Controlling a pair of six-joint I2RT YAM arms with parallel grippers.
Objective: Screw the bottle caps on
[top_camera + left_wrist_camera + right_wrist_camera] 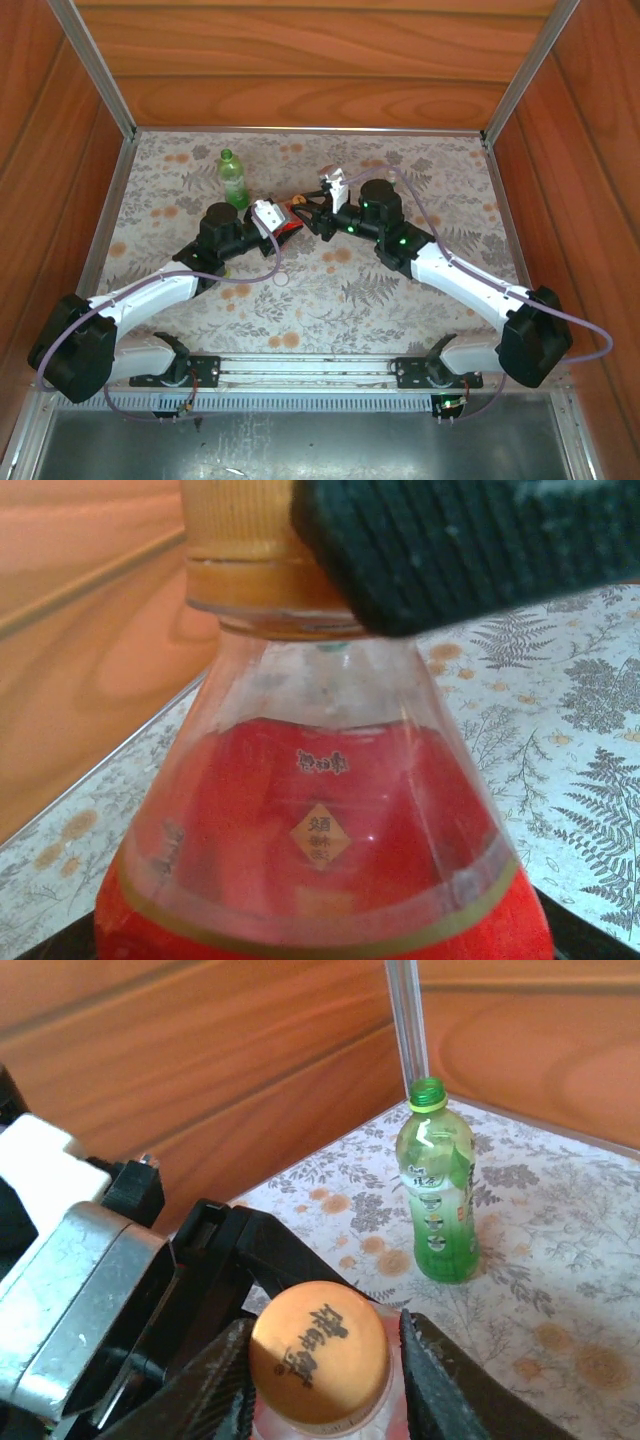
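Jaws of my right gripper (322, 1385) pinch the orange round plastic screw cap (318, 1358) narrowly, one padded finger (215, 1390) on each side of its rim. That cap sits on the neck of the red plastic bottle (320, 820), near the middle of the floral cloth (330, 290). The bottle's long axis is about upright, cap end uppermost. My left gripper (280, 224) clasps its red body from the left. Far left, the green plastic bottle (436, 1190) stands upright, neck open.
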